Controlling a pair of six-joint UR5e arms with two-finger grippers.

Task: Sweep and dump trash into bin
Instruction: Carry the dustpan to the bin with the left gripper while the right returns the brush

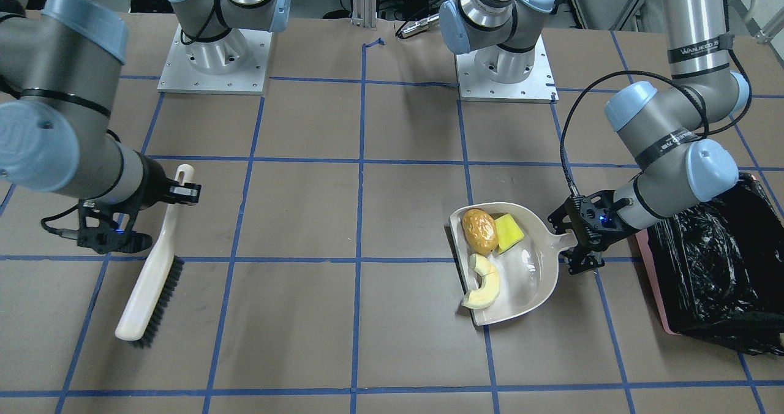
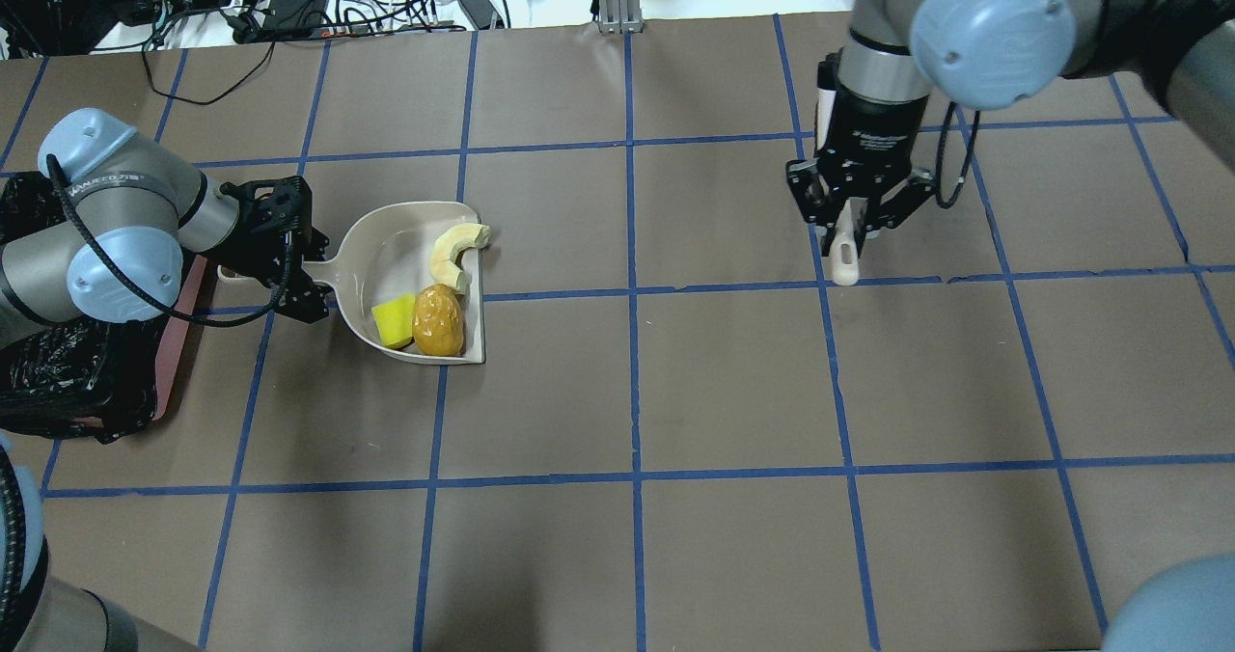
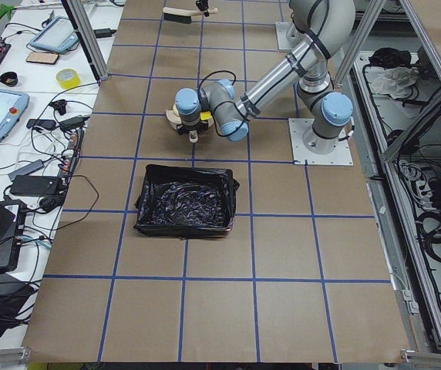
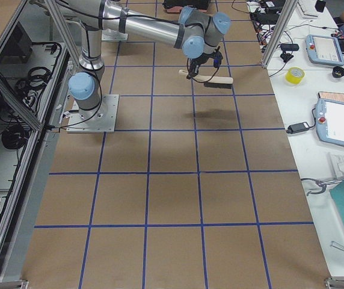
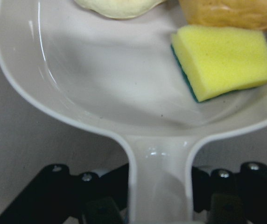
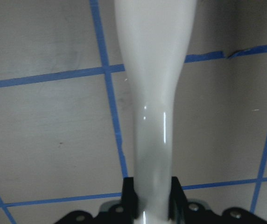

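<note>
Left pincer (image 2: 314, 266) clamps the dustpan (image 2: 400, 257) handle; right pincer (image 2: 847, 232) seemingly grips the brush (image 1: 150, 273) handle

I read the dustpan (image 2: 396, 257) at the robot's left, just beside the bin (image 1: 710, 267). In it, the lump (image 2: 438, 320) and wedge (image 2: 393, 324) touch, nearer the robot; the crescent slice (image 2: 451, 250) lies behind them. The brush (image 1: 153, 273) is well apart, at the right.

orange-brown lump (image 1: 479, 231), yellow wedge (image 1: 509, 232), pale crescent slice (image 1: 482, 281) lie in the dustpan (image 1: 534, 274), near the black-lined pink bin (image 1: 704, 261).
</note>
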